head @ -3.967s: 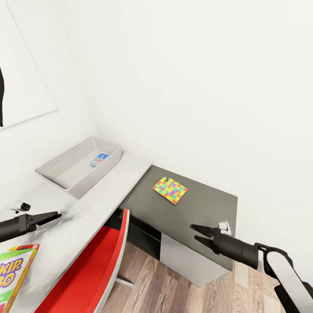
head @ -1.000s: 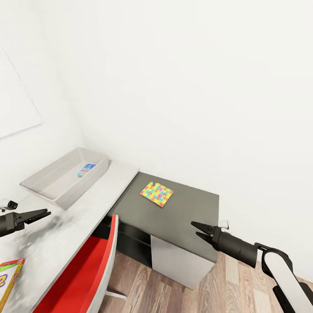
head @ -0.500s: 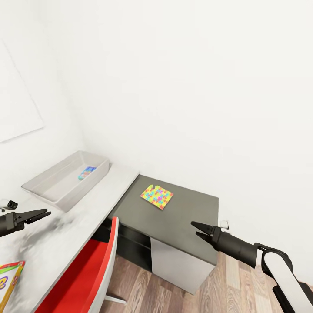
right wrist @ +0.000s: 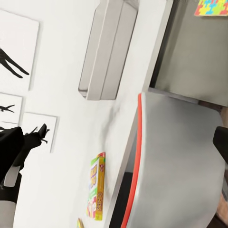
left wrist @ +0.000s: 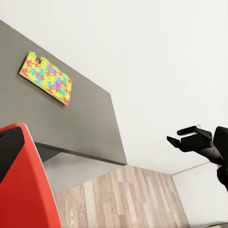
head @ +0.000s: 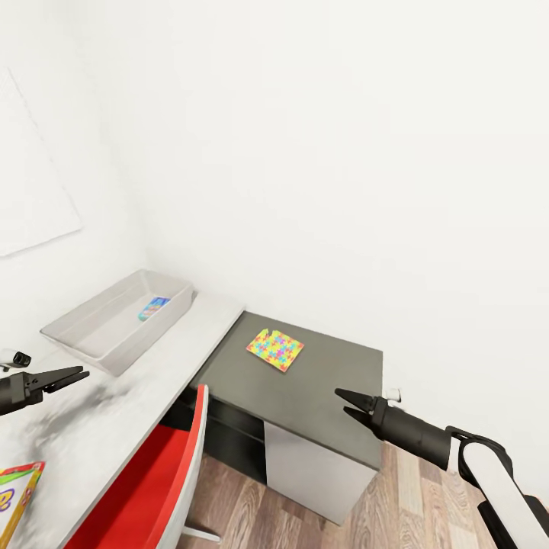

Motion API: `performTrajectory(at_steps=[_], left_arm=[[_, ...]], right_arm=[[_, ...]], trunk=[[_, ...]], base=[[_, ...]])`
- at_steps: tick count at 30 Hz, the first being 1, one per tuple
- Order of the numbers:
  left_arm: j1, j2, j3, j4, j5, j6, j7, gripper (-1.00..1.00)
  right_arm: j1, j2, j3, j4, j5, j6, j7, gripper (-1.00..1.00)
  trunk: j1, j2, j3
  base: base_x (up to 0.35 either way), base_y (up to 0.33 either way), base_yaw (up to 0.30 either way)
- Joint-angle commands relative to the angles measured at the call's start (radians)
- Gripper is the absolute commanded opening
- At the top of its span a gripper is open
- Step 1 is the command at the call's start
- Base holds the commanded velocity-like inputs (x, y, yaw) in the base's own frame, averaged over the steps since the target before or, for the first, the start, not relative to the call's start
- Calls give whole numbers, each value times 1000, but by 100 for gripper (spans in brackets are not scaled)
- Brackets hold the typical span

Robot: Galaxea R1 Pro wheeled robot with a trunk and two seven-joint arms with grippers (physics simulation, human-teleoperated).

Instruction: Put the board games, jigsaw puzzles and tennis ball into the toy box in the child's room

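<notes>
here one jigsaw puzzle (head: 275,349), one toy box (head: 91,339)

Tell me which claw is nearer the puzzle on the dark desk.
Right. The right claw hovers off the dark desk's front corner, the puzzle farther back. The left claw hangs over the pale desktop, farther away.

Head view looks down over table (head: 152,366); both wrist views face across it, sharing puzzle (head: 275,349) corner.

L-shaped table (head: 152,366), toy box (head: 91,335) and Skip-Bo game (head: 15,496) on pale top, jigsaw puzzle (head: 275,349) on dark top
</notes>
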Motion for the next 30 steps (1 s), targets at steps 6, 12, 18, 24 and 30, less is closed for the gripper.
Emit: performTrajectory(at_steps=[6, 12, 18, 24, 30], left_arm=[[-1, 0, 0, 0, -1, 11, -4, 100], [-1, 0, 0, 0, -1, 11, -4, 100], [-1, 0, 0, 0, -1, 10, -4, 100], [-1, 0, 0, 0, -1, 10, -4, 100], [-1, 0, 0, 0, -1, 10, -4, 100]], right_arm=[[-1, -1, -2, 1, 9, 4, 8, 100], [-1, 0, -2, 2, 9, 4, 8, 100], [-1, -1, -2, 1, 9, 4, 8, 100], [-1, -1, -2, 2, 9, 4, 8, 100], [-1, -1, -2, 3, 9, 4, 8, 100]], trunk=[[1, -2, 8], [1, -2, 18], [1, -2, 28], [1, -2, 38], [1, -2, 48]], base=[[0, 0, 0], [0, 0, 0], [0, 0, 0], [0, 0, 0], [-16, 0, -39]])
